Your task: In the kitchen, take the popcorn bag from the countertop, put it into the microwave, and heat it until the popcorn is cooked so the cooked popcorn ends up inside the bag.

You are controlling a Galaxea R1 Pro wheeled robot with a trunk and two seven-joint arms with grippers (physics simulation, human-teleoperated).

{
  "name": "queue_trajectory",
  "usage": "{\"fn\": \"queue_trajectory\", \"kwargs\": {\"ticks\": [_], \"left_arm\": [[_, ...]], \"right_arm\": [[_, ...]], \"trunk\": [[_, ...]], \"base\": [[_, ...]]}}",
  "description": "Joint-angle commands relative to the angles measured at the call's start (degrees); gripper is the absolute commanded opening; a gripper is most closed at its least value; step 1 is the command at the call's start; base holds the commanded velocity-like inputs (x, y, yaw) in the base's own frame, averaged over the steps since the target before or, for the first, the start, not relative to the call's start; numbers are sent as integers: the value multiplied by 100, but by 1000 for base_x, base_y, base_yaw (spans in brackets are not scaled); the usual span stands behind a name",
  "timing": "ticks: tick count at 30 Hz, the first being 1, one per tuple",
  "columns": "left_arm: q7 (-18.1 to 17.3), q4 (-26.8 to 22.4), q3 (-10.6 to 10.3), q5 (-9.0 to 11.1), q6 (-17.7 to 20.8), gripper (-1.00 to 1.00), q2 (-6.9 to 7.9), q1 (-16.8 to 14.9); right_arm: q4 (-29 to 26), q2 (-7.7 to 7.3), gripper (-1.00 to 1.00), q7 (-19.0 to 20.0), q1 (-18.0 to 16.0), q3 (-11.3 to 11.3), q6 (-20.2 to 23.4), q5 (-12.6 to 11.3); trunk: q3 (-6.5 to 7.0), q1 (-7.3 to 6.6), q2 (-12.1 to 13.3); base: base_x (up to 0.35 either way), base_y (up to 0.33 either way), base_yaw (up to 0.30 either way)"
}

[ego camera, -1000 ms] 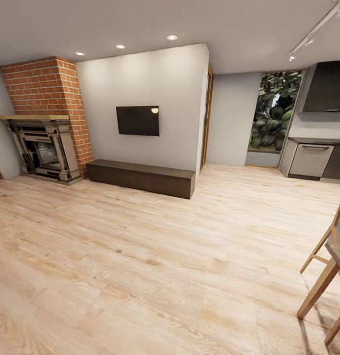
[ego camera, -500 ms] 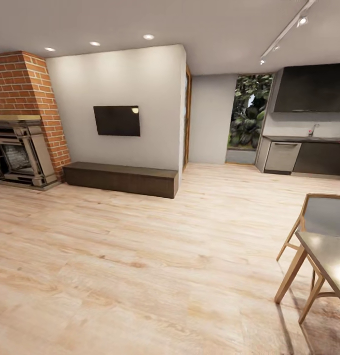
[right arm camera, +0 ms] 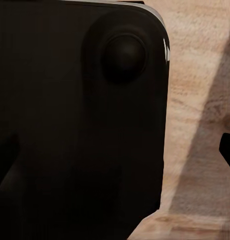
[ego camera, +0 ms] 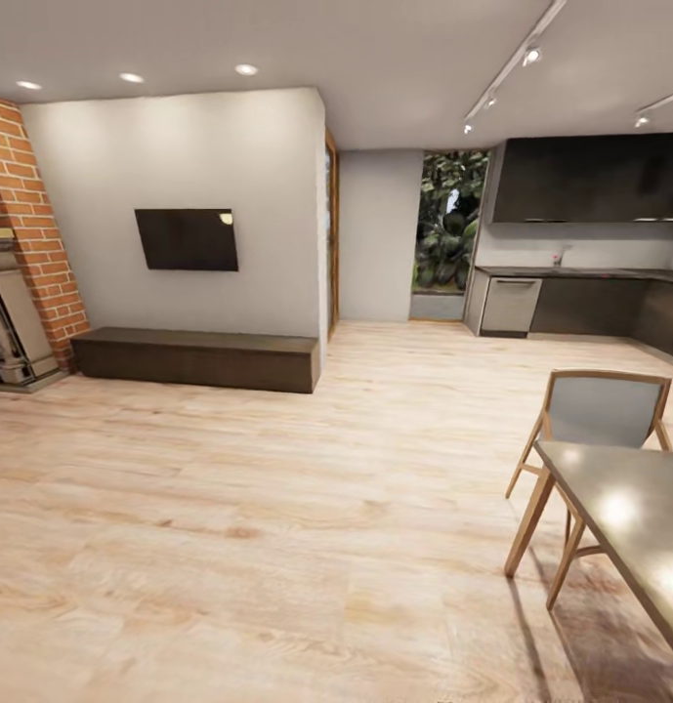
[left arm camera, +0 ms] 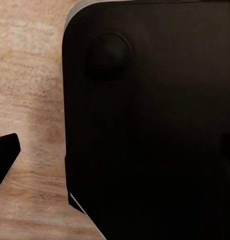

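A wide living room with pale wooden flooring stretches ahead. On the far wall to the left hangs a dark television above a long low bench; a brick fireplace is cut off at the far left edge. Near on the right stand a wooden chair and the corner of a grey dining table, which runs off the edge of the head view.

The kitchen lies far to the right: dark upper cabinets over the countertop, seen as a thin dark strip with a pale appliance front beneath its left end. The popcorn bag and the microwave cannot be made out from here (the counter is too distant and partly cut off), so their exact place is unknown.

Judging from the task alone, a small paper sack should be light, soft and easily crushed; gripping gently at the rolled rim or upper sides seems safest, to avoid spilling the kernels.

Both wrist views look down at flooring beside a large black rounded body, probably the robot's own base. Whether either pincer is open or closed cannot be told, nor whether it holds anything.
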Motion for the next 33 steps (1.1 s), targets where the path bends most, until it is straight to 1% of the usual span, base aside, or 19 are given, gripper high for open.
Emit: {"fn": "queue_trajectory", "kwargs": {"ticks": [1, 22, 25, 33], "left_arm": [[4, -2, 8, 12, -6, 100, -3, 0], [4, -8, 8, 13, -7, 100, -4, 0], [-1, -4, 2, 17, 29, 100, -3, 0], [-5, -2, -4, 29, 78, 100, -4, 0]], "right_arm": [[1, 1, 100, -5, -1, 1, -20, -6], [1, 1, 100, -5, -1, 1, -20, 0], [1, 1, 100, -5, -1, 3, -18, 2], [1, -13, 100, 31, -1, 13, 17, 44]], "trunk": [[-4, 0, -2], [-4, 0, -2], [-4, 0, -2], [-4, 0, -2]], "base": [[0, 0, -249], [1, 0, -249], [177, 0, -105], [306, 0, -11]]}}
